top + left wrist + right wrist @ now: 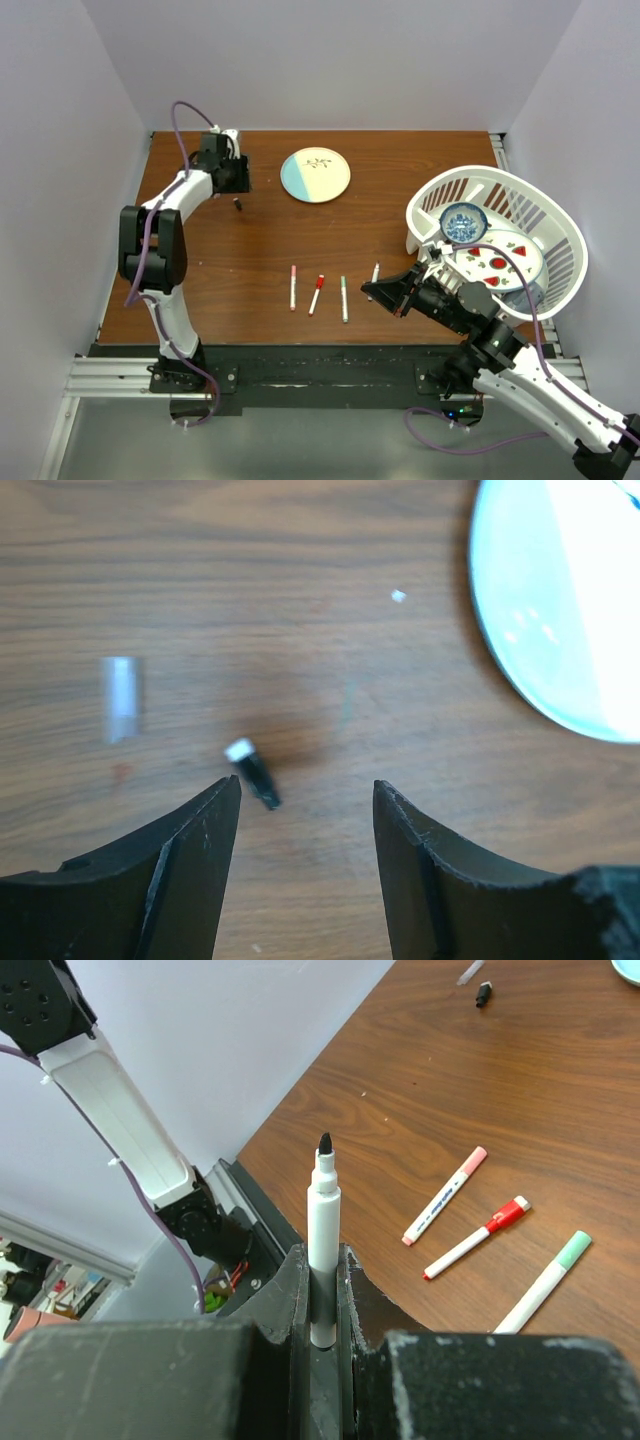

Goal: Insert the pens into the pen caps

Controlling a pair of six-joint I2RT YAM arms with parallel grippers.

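My right gripper [320, 1252] [372, 291] is shut on an uncapped white pen [323, 1220] with a black tip that sticks out beyond the fingers. Three capped pens lie on the table beside it: a pink-capped one [293, 287] [445, 1196], a red-capped one [317, 294] [476, 1237] and a green-capped one [344, 298] [546, 1283]. My left gripper [307, 795] [236, 186] hangs open at the far left over a small black pen cap [255, 771] [238, 204], which lies just beyond the left fingertip. A pale translucent cap [120, 698] lies further left.
A round blue and white plate [315, 175] [570, 600] sits at the back centre, to the right of the left gripper. A white basket [500, 182] holding a blue bowl [463, 222] and patterned plates stands at the right, behind the right arm.
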